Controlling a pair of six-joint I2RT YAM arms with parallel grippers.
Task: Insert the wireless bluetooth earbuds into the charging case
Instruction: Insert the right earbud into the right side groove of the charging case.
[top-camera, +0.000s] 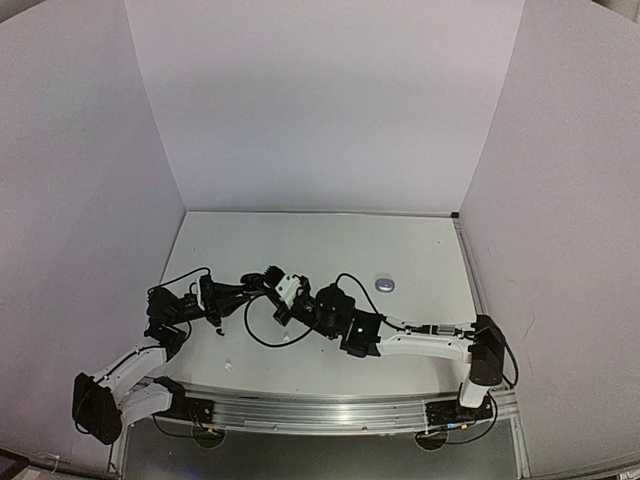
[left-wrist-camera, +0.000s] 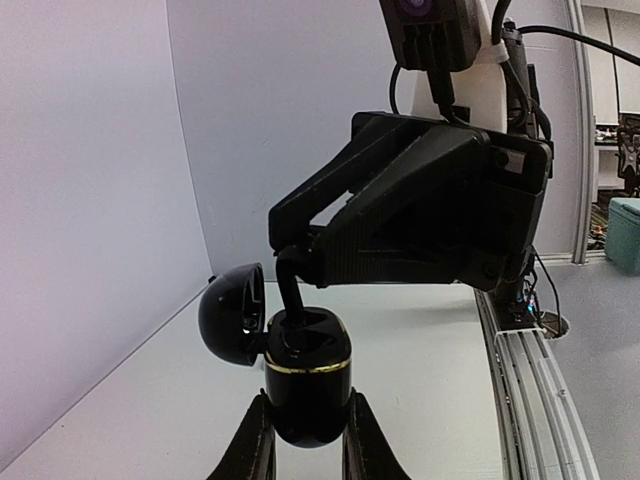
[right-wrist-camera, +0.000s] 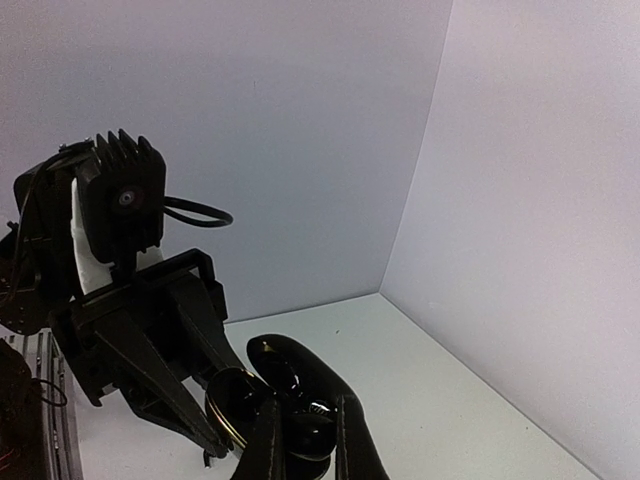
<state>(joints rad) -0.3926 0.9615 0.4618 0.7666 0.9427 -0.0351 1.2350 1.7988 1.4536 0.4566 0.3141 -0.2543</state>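
Top: left arm and right arm meet over counter, left of centre. Silvery grey case lies apart, to their right.

Left wrist: left pincer clamped on black charging case. Case upright, lid open leftward. Right pincer tips just above case mouth.

Right wrist: right pincer nearly closed, pinching black earbud at case mouth.

Glossy black charging case, gold band, upright; lid hinged open to the left
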